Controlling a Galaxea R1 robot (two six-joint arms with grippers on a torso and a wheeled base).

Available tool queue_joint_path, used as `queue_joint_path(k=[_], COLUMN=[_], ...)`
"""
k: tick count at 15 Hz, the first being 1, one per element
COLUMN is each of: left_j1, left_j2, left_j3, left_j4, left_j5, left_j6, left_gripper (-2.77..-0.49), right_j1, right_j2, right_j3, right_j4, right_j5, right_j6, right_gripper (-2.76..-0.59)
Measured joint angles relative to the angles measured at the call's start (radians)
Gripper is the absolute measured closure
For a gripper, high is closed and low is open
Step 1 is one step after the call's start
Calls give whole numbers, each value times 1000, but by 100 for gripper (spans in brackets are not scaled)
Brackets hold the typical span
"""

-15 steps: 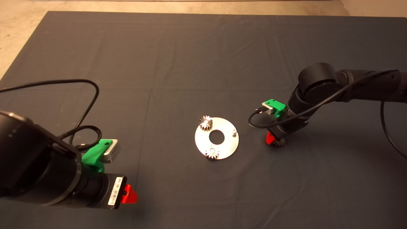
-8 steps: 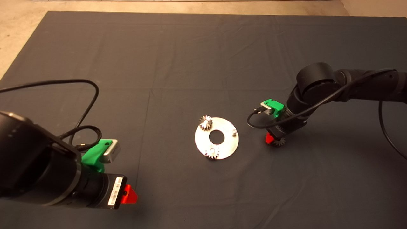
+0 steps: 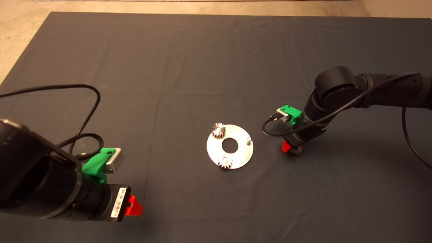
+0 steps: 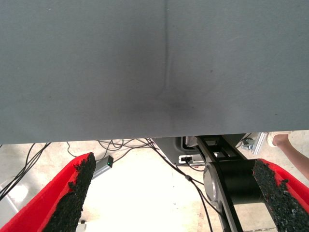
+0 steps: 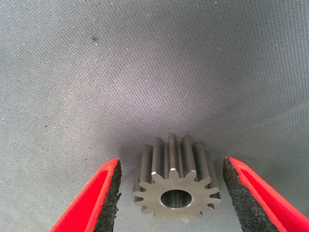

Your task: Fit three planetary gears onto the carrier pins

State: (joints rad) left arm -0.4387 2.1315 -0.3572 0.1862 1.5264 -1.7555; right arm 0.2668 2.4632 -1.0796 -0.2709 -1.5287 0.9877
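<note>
The silver carrier plate (image 3: 241, 155) lies mid-mat with a planetary gear (image 3: 218, 130) on its far-left pin and another gear (image 3: 225, 162) on its near pin. The right-hand carrier pin (image 3: 248, 139) stands bare. A third gear (image 3: 296, 151) lies on the mat right of the plate. My right gripper (image 3: 291, 149) is down over that gear, closed on it, and the gear (image 5: 175, 184) sits gripped between the pads (image 5: 110, 198). My left gripper (image 3: 133, 206) waits at the lower left, open and holding nothing.
The dark mat (image 3: 189, 60) stretches wide behind the plate, with tan floor beyond its far edge. The left wrist view shows the mat's edge (image 4: 145, 137), cables and the robot base below, and part of a person's leg (image 4: 292, 150).
The left arm has drawn back a little toward the lower left. The right gripper stays over the loose gear, barely shifted.
</note>
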Motion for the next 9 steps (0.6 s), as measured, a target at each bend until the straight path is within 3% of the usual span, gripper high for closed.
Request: queue_joint_path(k=[4,6,9], left_j1=[0,0,0], left_j2=[-26,-47,-77], left_j3=[0,0,0], left_j4=[-3,-5,-8], left_j5=[0,0,0], left_j6=[15,30,50], left_gripper=[-233,-233,-233], right_j1=[0,0,0], right_j2=[0,0,0], right_j3=[2,2,2], right_j4=[0,0,0], right_j5=[0,0,0], right_j6=[0,0,0], right_gripper=[-154,-136,-136])
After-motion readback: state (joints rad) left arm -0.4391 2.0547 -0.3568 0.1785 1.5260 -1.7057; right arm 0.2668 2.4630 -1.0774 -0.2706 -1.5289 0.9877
